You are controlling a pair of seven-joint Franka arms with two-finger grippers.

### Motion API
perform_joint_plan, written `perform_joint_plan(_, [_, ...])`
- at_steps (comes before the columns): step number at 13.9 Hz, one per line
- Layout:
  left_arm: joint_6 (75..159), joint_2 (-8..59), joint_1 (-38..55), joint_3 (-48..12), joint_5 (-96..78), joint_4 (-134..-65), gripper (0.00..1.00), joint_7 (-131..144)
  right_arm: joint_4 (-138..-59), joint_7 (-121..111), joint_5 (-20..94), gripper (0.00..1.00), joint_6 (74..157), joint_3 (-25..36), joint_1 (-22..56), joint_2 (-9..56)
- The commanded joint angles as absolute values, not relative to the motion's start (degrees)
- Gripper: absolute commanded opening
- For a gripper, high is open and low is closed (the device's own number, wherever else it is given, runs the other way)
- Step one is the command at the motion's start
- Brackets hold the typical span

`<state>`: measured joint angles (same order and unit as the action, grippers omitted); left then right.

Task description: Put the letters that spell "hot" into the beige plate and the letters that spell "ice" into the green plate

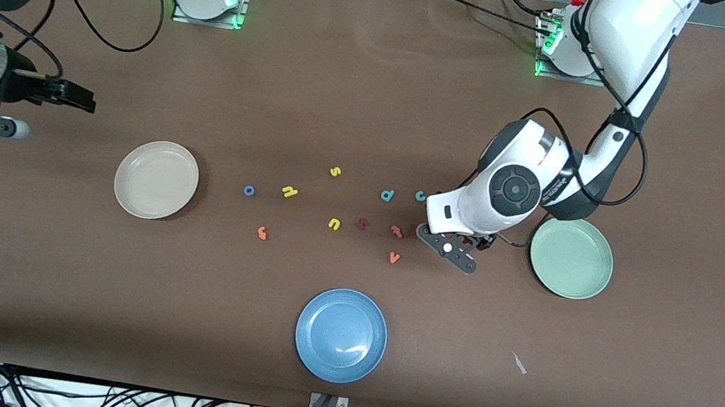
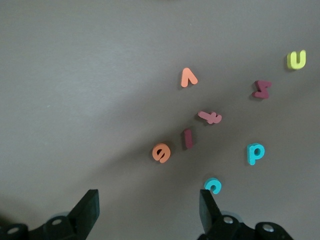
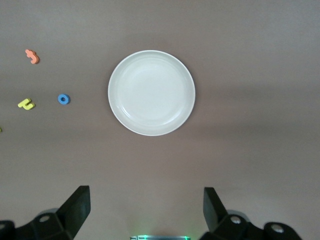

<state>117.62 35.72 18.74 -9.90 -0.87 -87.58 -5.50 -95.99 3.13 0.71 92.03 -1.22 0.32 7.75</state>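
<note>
My left gripper [image 1: 437, 233] hangs open over the table beside the green plate [image 1: 571, 257], with nothing between its fingers. Its wrist view shows the orange e [image 2: 161, 152], the dark red i [image 2: 188, 138] and the teal c [image 2: 213, 185] lying just ahead of the open gripper [image 2: 148, 212]. My right gripper [image 1: 83, 100] moves open, high over the table beside the beige plate [image 1: 155, 179]. The beige plate [image 3: 151, 93], blue o [image 3: 63, 99], yellow h [image 3: 26, 104] and orange t [image 3: 32, 56] all lie ahead of that gripper [image 3: 145, 210]. In the front view the e is hidden under the left arm.
A blue plate [image 1: 341, 334] sits nearest the front camera. Other loose letters lie mid-table: a yellow s [image 1: 335, 171], teal d [image 1: 387, 195], yellow u [image 1: 334, 223], dark red angular letter [image 1: 362, 223], pinkish t [image 1: 396, 231] and orange v [image 1: 394, 257].
</note>
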Motion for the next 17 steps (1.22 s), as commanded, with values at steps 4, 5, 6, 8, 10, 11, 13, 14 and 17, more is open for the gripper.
perform_joint_plan(4, [119.52, 39.11, 19.33, -9.41, -1.76, -86.39, 0.89, -24.4, -107.03, 12.65, 1.49, 1.0, 106.84, -7.73, 0.53, 8.08])
perform_joint_plan(5, [120.66, 39.29, 19.34, -9.4, -1.76, -87.09, 0.88, -25.74, -109.31, 13.61, 1.49, 1.0, 110.44, -8.87, 0.61, 8.87])
perform_joint_plan(6, [121.89, 39.37, 19.68, -9.4, -1.5, -88.06, 0.88, -25.93, -111.34, 16.41, 1.49, 1.0, 113.52, -10.36, 0.62, 9.05])
perform_joint_plan(8, [126.45, 39.64, 20.83, -9.32, -1.49, -91.21, 0.88, -25.84, -111.8, 22.04, 1.49, 1.0, 115.22, -12.91, 1.23, 10.01])
perform_joint_plan(10, [130.15, 39.73, 20.92, -9.32, -1.41, -93.59, 0.88, -26.01, -112.15, 25.56, 1.49, 1.0, 117.93, -13.01, 3.24, 11.33])
perform_joint_plan(11, [130.6, 39.99, 21.0, -9.32, -0.1, -93.86, 0.86, -26.02, -112.15, 27.75, 1.49, 1.0, 119.52, -13.01, 4.38, 12.73])
perform_joint_plan(13, [131.3, 40.69, 21.79, -9.4, 4.64, -93.87, 0.81, -25.06, -112.24, 34.85, 1.06, 1.0, 126.43, -12.92, 8.85, 17.2])
perform_joint_plan(14, [131.57, 41.04, 21.8, -9.32, 4.83, -93.78, 0.76, -25.14, -112.24, 38.37, 0.53, 1.0, 130.39, -12.92, 11.05, 19.84])
perform_joint_plan(17, [132.89, 42.01, 21.8, -9.32, 4.92, -93.87, 0.64, -25.14, -112.15, 42.1, -2.8, 1.0, 138.06, -12.74, 13.27, 25.91])
